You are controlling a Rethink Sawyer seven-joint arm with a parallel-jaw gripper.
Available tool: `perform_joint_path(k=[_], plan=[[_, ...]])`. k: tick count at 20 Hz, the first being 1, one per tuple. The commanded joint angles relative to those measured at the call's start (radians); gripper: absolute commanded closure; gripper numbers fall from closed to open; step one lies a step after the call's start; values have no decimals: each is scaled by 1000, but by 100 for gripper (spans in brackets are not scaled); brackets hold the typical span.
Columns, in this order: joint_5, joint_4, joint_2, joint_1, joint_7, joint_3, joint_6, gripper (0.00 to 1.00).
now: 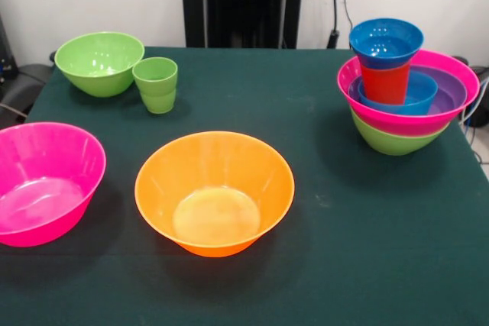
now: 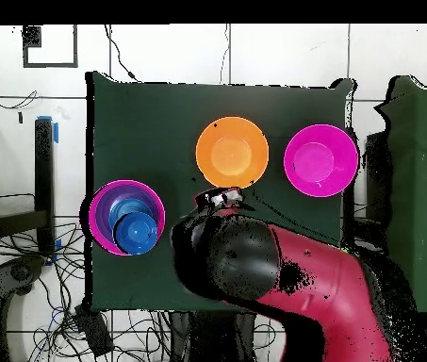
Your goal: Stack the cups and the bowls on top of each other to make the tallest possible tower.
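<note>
The tower (image 1: pixel 409 116) stands at the table's right side: a green bowl as base, a big pink bowl, a purple bowl, a blue bowl, the orange-red cup (image 1: pixel 386 83) and a small blue bowl (image 1: pixel 386 42) on top. It also shows in the overhead view (image 2: pixel 128 217). The big orange bowl (image 1: pixel 215 192) sits upright at the front middle and a big pink bowl (image 1: pixel 42 185) at the front left. A green bowl (image 1: pixel 99 62) and the light green cup (image 1: pixel 157 84) stand at the back left, apart from each other. My gripper (image 2: pixel 221 199) shows only in the overhead view, beside the orange bowl (image 2: pixel 232 151).
My red and black arm (image 2: pixel 283 273) covers the table's robot side in the overhead view and hides the green bowl and green cup there. The black pedestal (image 1: pixel 243 1) stands behind the table. Cables lie on the floor around the table.
</note>
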Motion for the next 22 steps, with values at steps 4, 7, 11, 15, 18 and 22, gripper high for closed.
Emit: perform_joint_path(k=[4,7,11,15,18,22], plan=[[-87,36,71,-100,-410,188,-105,0],[-87,42,70,-112,-421,202,-121,0],[-77,69,102,-152,-476,258,-204,0],[-85,80,131,-175,-471,298,-256,0],[-93,84,150,-192,-464,327,-287,0],[-106,89,166,-211,-449,358,-309,0]])
